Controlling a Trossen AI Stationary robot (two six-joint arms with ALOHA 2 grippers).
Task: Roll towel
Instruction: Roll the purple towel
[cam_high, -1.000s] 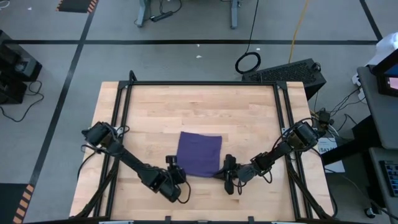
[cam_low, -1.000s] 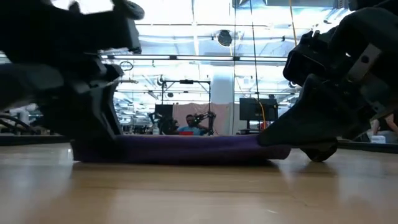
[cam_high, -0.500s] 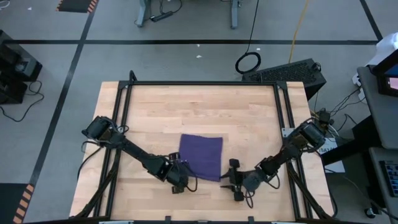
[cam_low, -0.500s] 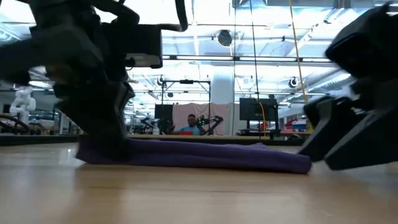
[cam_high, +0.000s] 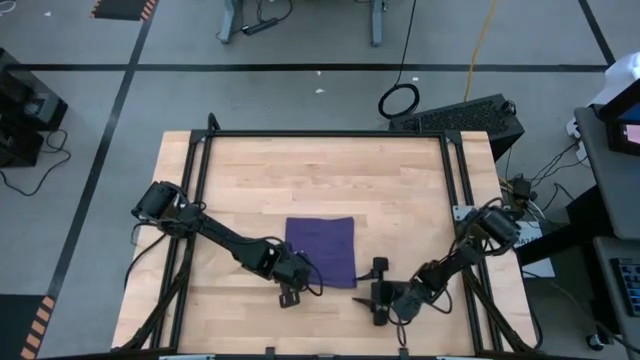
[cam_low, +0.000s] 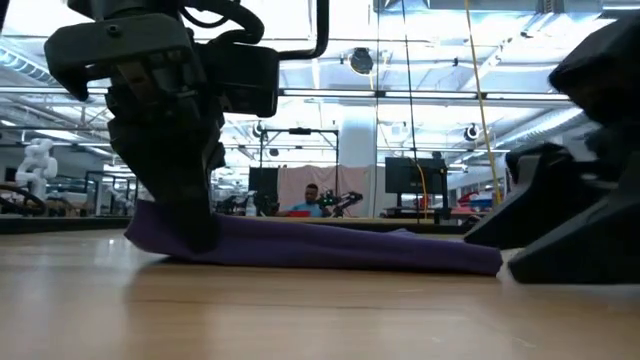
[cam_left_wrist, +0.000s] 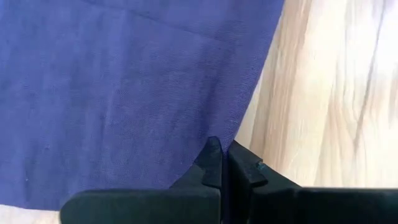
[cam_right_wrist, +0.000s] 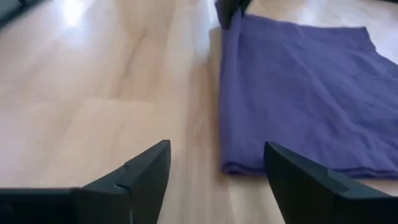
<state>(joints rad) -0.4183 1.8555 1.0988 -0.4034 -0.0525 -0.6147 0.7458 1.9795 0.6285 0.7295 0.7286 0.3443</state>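
The purple towel (cam_high: 320, 250) lies flat on the wooden table (cam_high: 250, 180), near its front edge. My left gripper (cam_high: 300, 284) is shut on the towel's near-left corner and points steeply down. In the low view, that end of the towel (cam_low: 150, 228) is raised a little off the wood beside my left gripper (cam_low: 195, 235). My right gripper (cam_right_wrist: 217, 168) stands open and low by the towel's near-right corner (cam_right_wrist: 239, 163). That corner lies just ahead between its fingers, and no touch shows. The high view puts my right gripper (cam_high: 378, 296) slightly right of the towel. My left gripper pinches the towel's edge (cam_left_wrist: 244, 127) close to the near-left corner between its two fingertips (cam_left_wrist: 213, 157). The fingers come steeply from above. One layer or several, I cannot tell. That corner is raised slightly; the rest of the towel lies on the table.
Black frame rails (cam_high: 200, 170) run along the table's left, right and far sides. Bare wood lies beyond the towel toward the far edge (cam_high: 320, 170). A person (cam_low: 312, 200) sits at a bench in the room far behind the table.
My right gripper has opened, let go of the towel's near-right corner and drawn back toward the table's near right. My left gripper has turned and shut on the near-left corner. That corner now stands slightly raised.
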